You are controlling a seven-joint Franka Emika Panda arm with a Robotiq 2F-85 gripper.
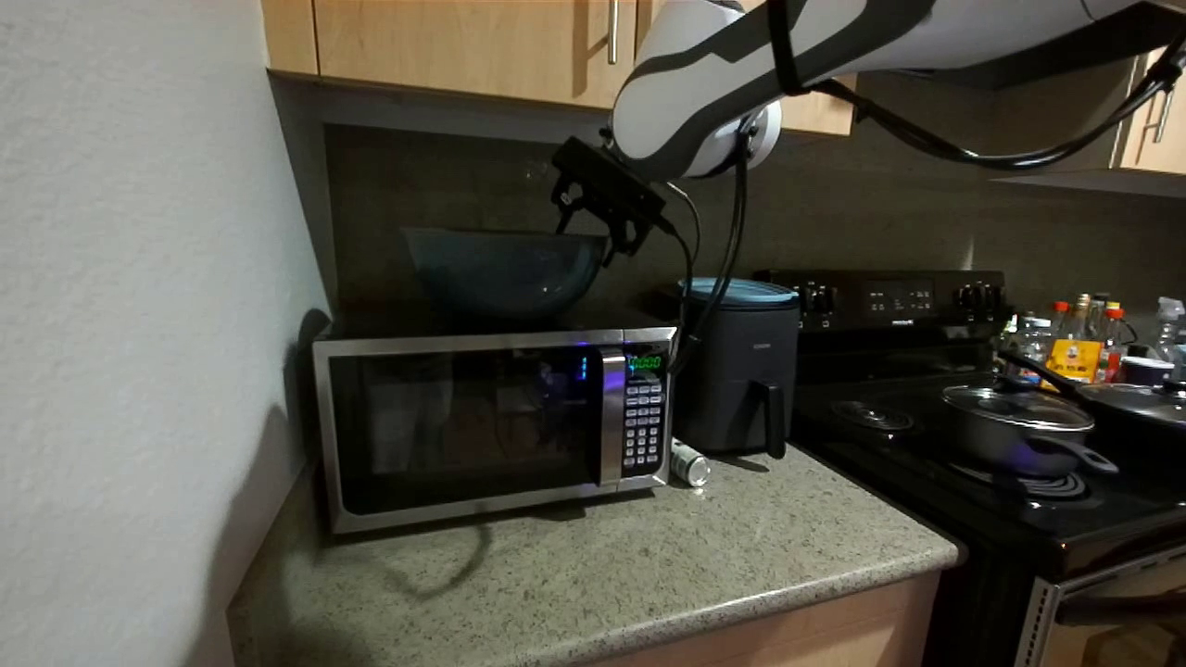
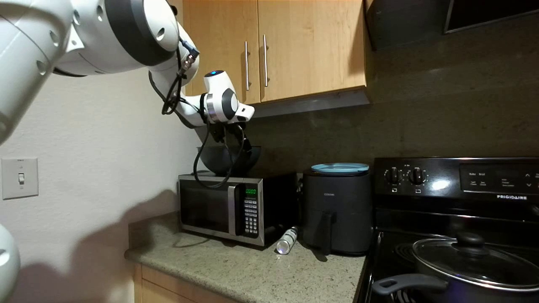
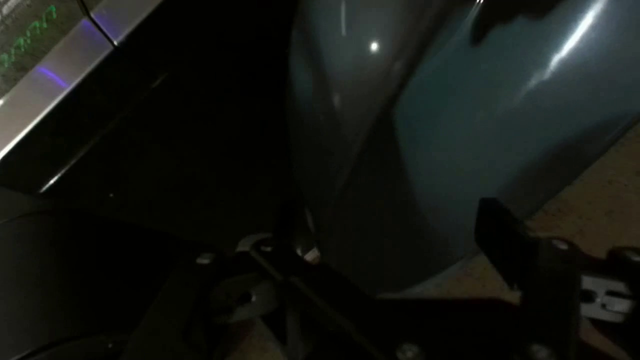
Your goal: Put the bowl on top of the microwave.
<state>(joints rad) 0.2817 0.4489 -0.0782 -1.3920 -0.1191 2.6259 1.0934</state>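
The wrist view gives much of its right half to the bowl point(image 3: 465, 125), blue-grey and streaked with highlights, with just a corner of the microwave point(image 3: 70, 62) and its blurred green digits at upper left. Both exterior views show the full arrangement: the bowl stands upright on top of the microwave, and a can point(image 2: 287, 240) lies on the countertop point(image 2: 261, 269) beside the microwave, near the black appliance point(image 2: 337, 210). Only an exterior view takes in the bottles point(image 1: 1075, 357) by the stove point(image 1: 852, 296); only an exterior view takes in the light switch point(image 2: 20, 178) on the wall point(image 2: 105, 147). The fingers point(image 1: 624, 231) are spread, seen clearest in an exterior view: they straddle the bowl's rim at the end nearer the black appliance, one tip on the opening side and the other just outside. In the wrist view too, part of the bowl lies between them; whether either finger touches it, I cannot tell.
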